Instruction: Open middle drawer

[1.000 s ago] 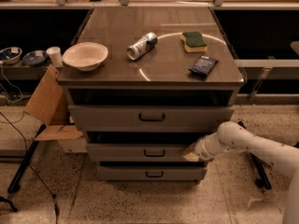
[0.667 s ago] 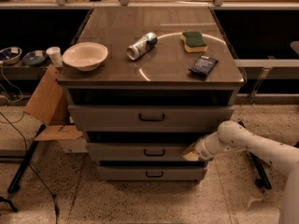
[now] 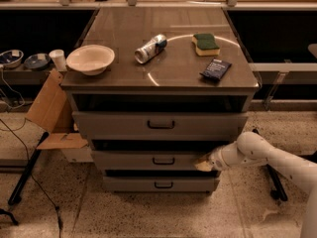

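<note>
In the camera view, a grey cabinet with three drawers fills the centre of the frame. The middle drawer (image 3: 124, 160) lies in the lower centre, between the taller top drawer (image 3: 114, 125) and the bottom drawer (image 3: 129, 184), and its small dark handle (image 3: 163, 160) is centred on the front panel. The front looks shut or barely out. The dark gap above it does not settle which.

The white arm (image 3: 277, 160) comes in from the lower right. The pincer (image 3: 204, 163) rests against the right end of the middle drawer's front, well to the right of the handle. It is together, but whether it is clamped on the panel edge cannot be told here.

To do the step well, the pull probably needs to run straight out toward the bottom of the frame, in line with the drawer's runners. A pull from one end of the front may skew the drawer and jam it, so a hold nearer the handle would likely be surer. If the hold stays at the edge, a slow, level draw is wiser. The pincer should keep to this panel and away from the drawers above and below.

On the tabletop (image 3: 178, 76), the can (image 3: 151, 48) lies on its side, so a jerk could set it rolling.
</note>
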Controlling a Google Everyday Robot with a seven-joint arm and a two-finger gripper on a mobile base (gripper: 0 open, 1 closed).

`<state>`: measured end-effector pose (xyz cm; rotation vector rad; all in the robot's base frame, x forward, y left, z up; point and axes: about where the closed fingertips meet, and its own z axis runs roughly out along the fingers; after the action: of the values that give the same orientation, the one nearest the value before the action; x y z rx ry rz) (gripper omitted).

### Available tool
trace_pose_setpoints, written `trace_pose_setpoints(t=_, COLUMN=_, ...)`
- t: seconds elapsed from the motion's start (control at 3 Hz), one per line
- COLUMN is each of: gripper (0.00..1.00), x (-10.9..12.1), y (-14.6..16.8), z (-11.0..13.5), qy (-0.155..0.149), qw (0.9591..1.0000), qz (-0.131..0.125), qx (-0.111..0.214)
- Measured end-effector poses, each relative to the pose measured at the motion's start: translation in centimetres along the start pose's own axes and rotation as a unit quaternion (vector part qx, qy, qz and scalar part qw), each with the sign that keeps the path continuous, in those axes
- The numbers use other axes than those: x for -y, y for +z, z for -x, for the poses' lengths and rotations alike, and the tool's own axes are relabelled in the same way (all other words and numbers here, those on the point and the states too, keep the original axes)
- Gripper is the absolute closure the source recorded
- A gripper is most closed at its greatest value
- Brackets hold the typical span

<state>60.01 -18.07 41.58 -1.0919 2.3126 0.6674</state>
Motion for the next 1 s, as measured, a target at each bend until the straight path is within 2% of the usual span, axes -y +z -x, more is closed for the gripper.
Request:
trace_pose_setpoints(t=0.67, gripper=1.0, x=-0.06, y=-0.42, z=-0.76, qy=0.024, qw=0.9994, qz=0.003, qx=0.027)
trace_pose_setpoints(t=1.0, gripper=1.0, x=-0.47, y=-0.75, z=-0.97, qy=0.018, qw=0.9994, qz=0.001, qx=0.03)
